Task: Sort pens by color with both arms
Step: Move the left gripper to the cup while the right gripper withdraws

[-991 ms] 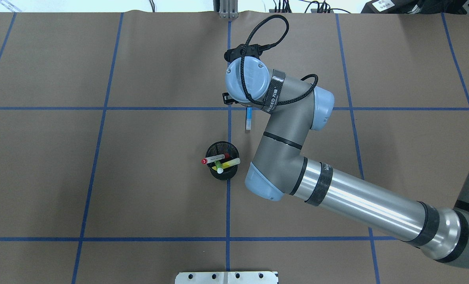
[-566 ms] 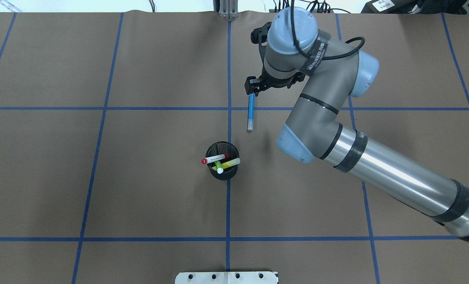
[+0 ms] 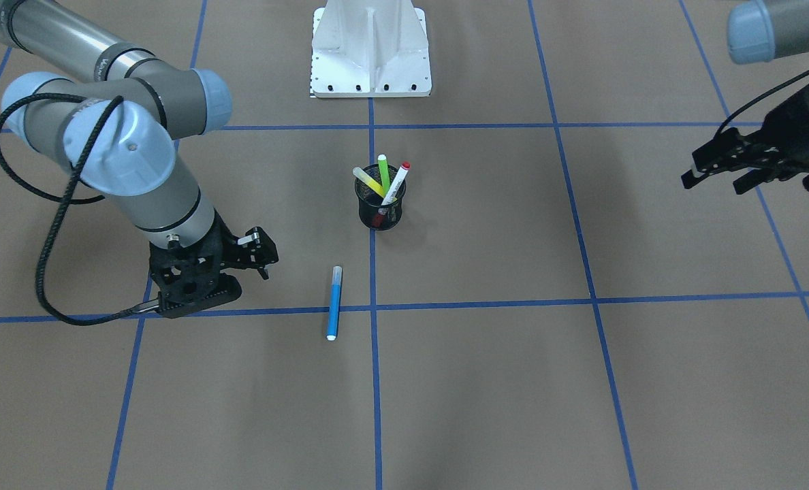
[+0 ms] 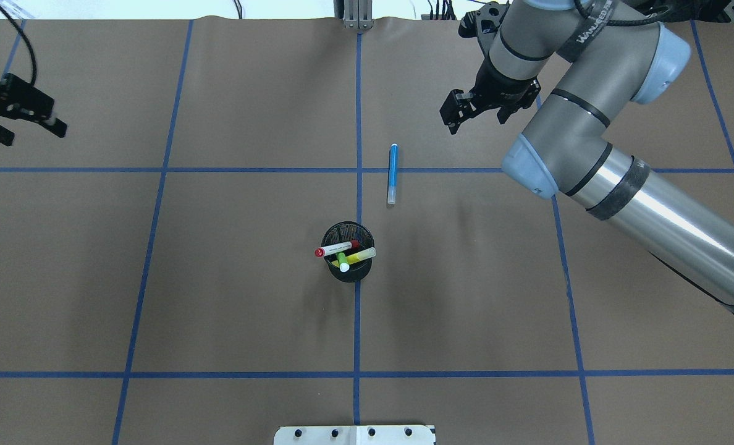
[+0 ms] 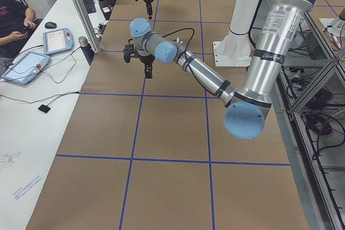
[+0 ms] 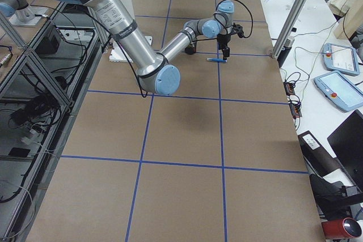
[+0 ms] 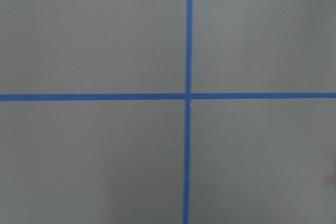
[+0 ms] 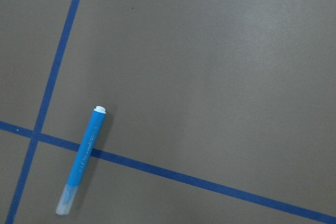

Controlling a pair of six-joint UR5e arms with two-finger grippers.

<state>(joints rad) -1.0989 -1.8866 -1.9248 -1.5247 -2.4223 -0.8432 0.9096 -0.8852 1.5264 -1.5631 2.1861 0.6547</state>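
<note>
Pens [image 4: 344,254] rest between the arms: the left arm [image 3: 792,27] hangs far left, jaws released and empty, three lean in the cup [image 4: 350,276], the blue pen [image 4: 392,173] lies flat on the table [image 4: 231,290] nearby, and the right arm [image 4: 651,204] hangs with jaws released.

Blue pen [image 4: 392,173] lies flat on the table, pointing near-to-far across a tape line, just far-right of the mesh cup [image 4: 348,272]. You've got the red-capped white pen [image 4: 336,248], green highlighter [image 4: 342,260] and yellow highlighter [image 4: 361,254] leaning in it. Right gripper [image 4: 475,111] and left gripper [image 4: 28,127] are both spread and empty.
</note>
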